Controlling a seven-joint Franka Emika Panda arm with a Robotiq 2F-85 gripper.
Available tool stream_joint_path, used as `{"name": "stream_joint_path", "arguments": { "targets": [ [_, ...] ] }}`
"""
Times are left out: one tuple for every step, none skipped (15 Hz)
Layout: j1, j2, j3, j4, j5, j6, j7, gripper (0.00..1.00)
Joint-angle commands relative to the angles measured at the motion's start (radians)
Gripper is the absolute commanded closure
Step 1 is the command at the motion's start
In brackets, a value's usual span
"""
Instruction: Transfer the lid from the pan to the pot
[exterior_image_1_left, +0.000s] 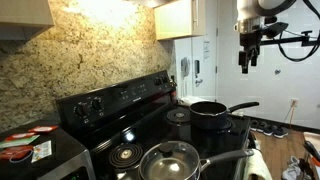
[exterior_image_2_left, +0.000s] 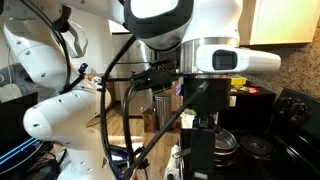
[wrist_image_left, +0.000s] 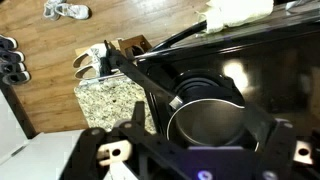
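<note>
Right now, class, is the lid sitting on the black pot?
No, the lid lies on the pan at the front, and the pot behind it stands open.

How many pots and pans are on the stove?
2 in an exterior view: the pot farther back, the pan nearest the camera with the lid on. Others may be hidden.

Black stovetop (exterior_image_1_left: 150, 130): pot (exterior_image_1_left: 210, 115) on far burner, pan (exterior_image_1_left: 170, 160) nearer, seemingly lidded.
</note>
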Motion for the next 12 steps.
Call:
{"name": "stream_joint_path", "arguments": {
  "targets": [
    [0.013, 0.000, -0.012, 0.002, -0.006, -0.004, 0.005, 0.00],
    [0.022, 0.007, -0.019, -0.002, 0.008, 0.018, -0.007, 0.00],
    [0.028, 0.010, -0.024, -0.003, 0.014, 0.032, -0.010, 0.00],
    [0.042, 0.018, -0.032, -0.002, 0.030, 0.054, -0.021, 0.00],
    [0.054, 0.027, -0.039, 0.004, 0.046, 0.075, -0.032, 0.00],
    [0.073, 0.041, -0.046, 0.010, 0.068, 0.104, -0.047, 0.00],
    [0.088, 0.053, -0.051, 0.014, 0.087, 0.131, -0.060, 0.00],
    [0.105, 0.073, -0.052, 0.021, 0.104, 0.163, -0.079, 0.00],
    [0.121, 0.093, -0.056, 0.031, 0.122, 0.181, -0.101, 0.00],
    [0.144, 0.119, -0.061, 0.044, 0.150, 0.197, -0.133, 0.00],
    [0.165, 0.144, -0.063, 0.057, 0.174, 0.210, -0.171, 0.00],
    [0.190, 0.169, -0.064, 0.072, 0.201, 0.211, -0.219, 0.00]
  ]
}}
